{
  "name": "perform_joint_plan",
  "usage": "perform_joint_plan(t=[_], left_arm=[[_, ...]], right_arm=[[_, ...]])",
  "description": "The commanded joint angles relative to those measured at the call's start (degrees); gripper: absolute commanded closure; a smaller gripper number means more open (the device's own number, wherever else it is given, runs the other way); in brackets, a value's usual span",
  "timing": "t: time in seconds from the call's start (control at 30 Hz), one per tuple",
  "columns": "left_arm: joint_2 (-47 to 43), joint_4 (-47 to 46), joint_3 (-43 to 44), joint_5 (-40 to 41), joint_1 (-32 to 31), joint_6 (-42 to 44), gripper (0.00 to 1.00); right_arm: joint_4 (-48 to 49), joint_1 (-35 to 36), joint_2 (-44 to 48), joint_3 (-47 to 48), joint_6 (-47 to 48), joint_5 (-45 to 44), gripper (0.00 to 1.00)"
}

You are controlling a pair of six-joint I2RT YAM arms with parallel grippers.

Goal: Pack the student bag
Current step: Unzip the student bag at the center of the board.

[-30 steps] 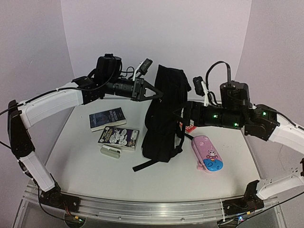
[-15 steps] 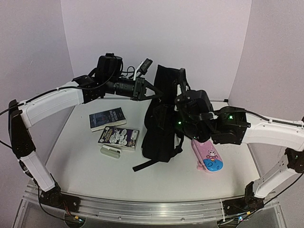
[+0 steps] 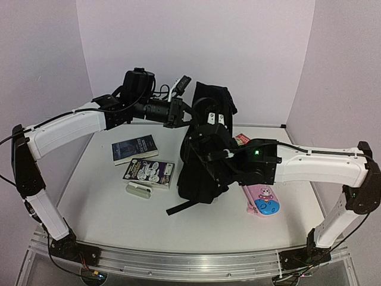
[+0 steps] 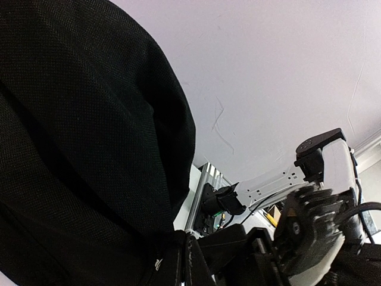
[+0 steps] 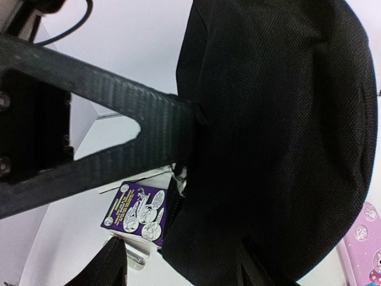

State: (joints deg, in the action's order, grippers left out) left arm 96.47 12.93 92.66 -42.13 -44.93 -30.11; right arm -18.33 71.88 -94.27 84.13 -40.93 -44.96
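Bag: the student bag (image 3: pixel 199 173) is held upright at the middle of the desk (image 3: pixel 119 220), with one webbing strap trailing toward the near edge.
Left side: the left pincer (image 3: pixel 189 116) is clamped shut on the fabric at the bag's left side, below its top.
Right side: the right pincer (image 5: pixel 178 271) is reached across the bag. Its fingers (image 5: pixel 112 267) are seen apart with bag fabric between them; whether the fabric is squeezed cannot be told.
Left of bag: a dark blue book (image 3: pixel 134 148), a purple booklet (image 3: pixel 149 171) and a small pale case (image 3: pixel 139 190) are laid flat.
Right of bag: a pink-and-blue pencil case (image 3: pixel 261 199) is laid near the bag.
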Motion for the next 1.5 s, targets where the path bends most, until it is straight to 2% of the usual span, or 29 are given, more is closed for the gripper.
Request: perform_joint_plan(t=[0.0, 0.2, 0.27, 0.33, 0.4, 0.53, 0.83, 1.1, 1.23, 1.33, 1.37, 1.4, 1.47], left_arm=[[-0.56, -3.23, 2.36, -0.99, 0.28, -0.55, 1.0], [-0.63, -3.03, 2.55, -0.61, 0.28, -0.74, 1.0], [-0.55, -2.12, 3.05, 0.02, 0.32, -0.26, 1.0], [-0.32, -1.62, 3.76, 0.79, 0.31, -0.04, 1.0], [0.25, -0.9, 5.1, 1.44, 0.44, 0.37, 1.0], [1.54, 1.4, 9.33, 3.21, 1.89, 1.29, 1.0], [3.91, -3.63, 12.04, 1.73, 10.74, -1.06, 1.0], [1.84, -10.88, 4.38, 1.82, 20.06, -7.03, 1.0], [1.01, -11.01, 0.91, 3.38, 21.91, -6.53, 1.0], [2.25, -11.17, 1.08, -1.4, 21.9, -6.09, 1.0], [2.44, -12.05, 0.73, -4.27, 21.71, -6.19, 1.0], [2.42, -13.83, 0.06, -6.73, 21.31, -6.01, 1.0], [1.94, -15.55, -0.68, -9.8, 20.04, -4.36, 1.0]], right_arm=[[-0.76, -2.4, -2.43, 2.78, -2.3, -4.88, 0.43], [-1.0, -4.36, -3.91, 4.2, -1.25, -6.04, 0.78], [-0.55, -4.37, -3.19, 3.97, 1.9, -4.37, 0.95], [0.47, -4.36, -1.76, 2.58, 6.05, -1.02, 1.0], [1.02, -4.31, 0.79, 0.46, 10.03, 3.12, 1.0], [1.35, -4.25, 8.1, -7.13, 12.3, 11.81, 1.0], [1.36, -4.29, 23.48, -18.09, 12.81, 29.08, 1.0], [0.39, -4.29, 31.04, -22.74, 9.59, 30.52, 1.0], [0.07, -4.27, 33.29, -23.91, 8.8, 30.51, 1.0], [-0.39, -4.29, 33.42, -22.92, 8.88, 30.15, 0.99], [-0.65, -4.29, 33.19, -22.05, 8.92, 29.98, 0.92], [-1.03, -4.29, 32.76, -20.86, 9.06, 29.84, 0.8], [-2.03, -4.29, 31.69, -18.08, 9.64, 29.9, 0.64]])
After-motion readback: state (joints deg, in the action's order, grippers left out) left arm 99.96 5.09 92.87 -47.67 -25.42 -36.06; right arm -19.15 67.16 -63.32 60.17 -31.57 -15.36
